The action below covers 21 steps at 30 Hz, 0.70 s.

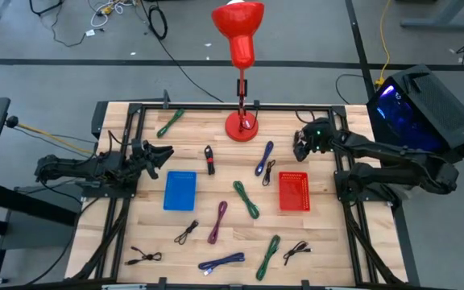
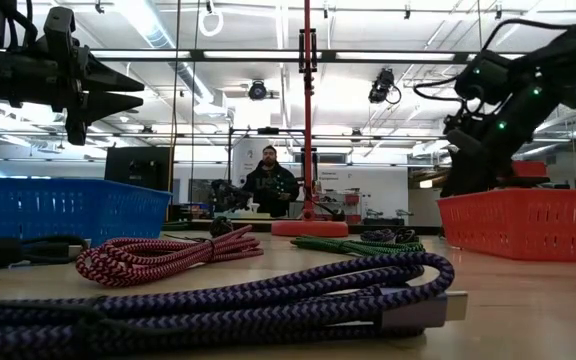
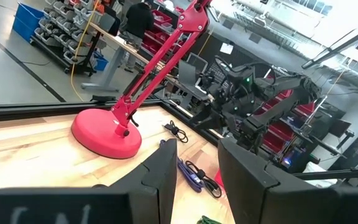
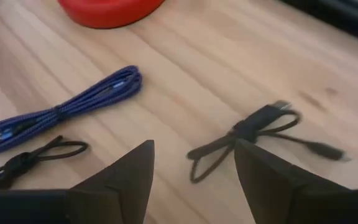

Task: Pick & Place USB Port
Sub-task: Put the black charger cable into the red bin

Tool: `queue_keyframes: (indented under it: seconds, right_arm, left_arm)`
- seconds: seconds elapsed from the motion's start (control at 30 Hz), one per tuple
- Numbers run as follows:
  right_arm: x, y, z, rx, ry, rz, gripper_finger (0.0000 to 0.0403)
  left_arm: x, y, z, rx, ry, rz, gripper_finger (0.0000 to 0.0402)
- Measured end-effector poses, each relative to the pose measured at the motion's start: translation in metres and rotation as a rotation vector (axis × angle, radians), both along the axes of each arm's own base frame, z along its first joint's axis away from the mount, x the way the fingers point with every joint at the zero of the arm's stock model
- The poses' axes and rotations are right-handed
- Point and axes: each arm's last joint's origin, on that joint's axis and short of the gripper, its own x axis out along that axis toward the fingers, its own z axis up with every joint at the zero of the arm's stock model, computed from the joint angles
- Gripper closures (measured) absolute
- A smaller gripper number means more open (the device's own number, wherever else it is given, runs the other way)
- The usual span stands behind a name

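Several bundled USB cables lie flat on the wooden table. My right gripper (image 1: pixel 300 147) (image 4: pixel 194 149) hovers open at the table's far right, fingers pointing down. In the right wrist view a black cable (image 4: pixel 253 132) lies just beyond the fingertips, with a blue cable (image 4: pixel 61 111) (image 1: pixel 264 157) and another black cable (image 4: pixel 23 162) (image 1: pixel 269 171) to one side. My left gripper (image 1: pixel 162 155) (image 3: pixel 194 152) (image 2: pixel 118 90) is open above the table's left side, level, pointing toward the lamp base. The blue basket (image 1: pixel 180 191) and red basket (image 1: pixel 294 192) stand mid-table.
A red lamp stands on its round base (image 1: pixel 242 126) at the far middle. More cables lie about: green (image 1: pixel 170 122), black-red (image 1: pixel 209 159), green (image 1: pixel 246 199), maroon (image 1: pixel 218 221), and several along the near edge (image 1: pixel 221 263). A person (image 2: pixel 271 180) sits beyond the table.
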Motion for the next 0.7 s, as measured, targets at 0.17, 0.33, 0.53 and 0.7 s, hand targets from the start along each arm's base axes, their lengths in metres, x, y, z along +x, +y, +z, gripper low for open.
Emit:
queue_keyframes:
  seconds: [0.17, 0.33, 0.53, 0.7]
  right_arm:
    - [-0.002, 0.005, -0.011, 0.009, -0.012, 0.012, 0.0176]
    - [-0.002, 0.007, -0.014, 0.013, -0.007, -0.003, 0.0176]
    - [-0.001, 0.009, -0.014, 0.018, -0.009, 0.007, 0.0176]
    - [0.003, 0.012, -0.018, 0.022, 0.021, 0.019, 0.0176]
  left_arm:
    - [0.000, 0.000, 0.000, 0.002, 0.002, 0.000, 0.0280]
    - [0.000, 0.000, 0.000, 0.002, 0.002, 0.000, 0.0280]
    - [0.000, 0.000, 0.000, -0.001, 0.002, 0.000, 0.0280]
    - [0.000, 0.000, 0.000, -0.001, 0.003, -0.001, 0.0280]
